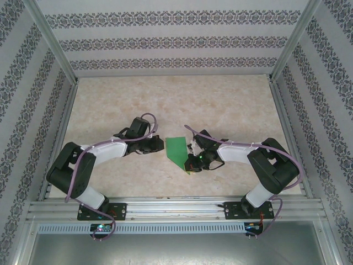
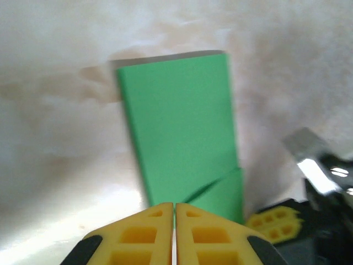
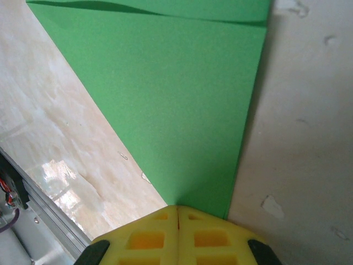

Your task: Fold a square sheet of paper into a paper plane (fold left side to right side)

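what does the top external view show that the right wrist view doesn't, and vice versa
Top external: the left gripper beside the green paper, and the patterned walls. Right wrist: the right gripper shut at the paper's pointed corner, and a crease across its far end. Both: the green paper lying on the marbled table.

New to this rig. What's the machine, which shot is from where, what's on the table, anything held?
Two robot arms are bolted at the near edge of a beige table. The wide shot looks down from above, behind them. The other two come from wrist cameras, each showing its own yellow fingers. A partly folded bright green sheet of paper lies flat between the arms. The left gripper is slightly open and the right gripper is shut, tips at the paper's edges; a pinch is unclear.
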Action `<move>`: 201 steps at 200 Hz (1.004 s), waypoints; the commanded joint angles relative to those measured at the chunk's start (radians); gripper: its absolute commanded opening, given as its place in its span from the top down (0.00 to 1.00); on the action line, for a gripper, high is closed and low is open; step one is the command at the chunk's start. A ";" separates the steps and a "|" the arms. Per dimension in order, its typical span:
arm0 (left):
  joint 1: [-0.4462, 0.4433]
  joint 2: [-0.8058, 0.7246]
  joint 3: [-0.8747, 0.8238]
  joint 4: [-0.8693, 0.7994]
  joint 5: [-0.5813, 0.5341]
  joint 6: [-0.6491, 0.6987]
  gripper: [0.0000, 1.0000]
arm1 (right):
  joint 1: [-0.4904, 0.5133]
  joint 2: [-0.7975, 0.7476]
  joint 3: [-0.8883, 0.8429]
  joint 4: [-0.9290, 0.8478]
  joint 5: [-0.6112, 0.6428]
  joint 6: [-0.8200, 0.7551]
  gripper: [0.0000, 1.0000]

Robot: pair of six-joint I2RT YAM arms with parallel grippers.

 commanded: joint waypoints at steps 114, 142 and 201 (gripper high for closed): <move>-0.169 0.200 0.041 0.036 -0.022 -0.040 0.90 | 0.011 0.003 -0.006 -0.055 0.050 0.020 1.00; -0.169 0.217 0.035 0.014 -0.044 -0.048 0.90 | 0.014 -0.029 0.022 -0.056 0.017 0.020 1.00; -0.169 0.227 0.025 -0.007 -0.060 -0.058 0.90 | 0.019 -0.036 0.059 0.011 0.003 0.046 1.00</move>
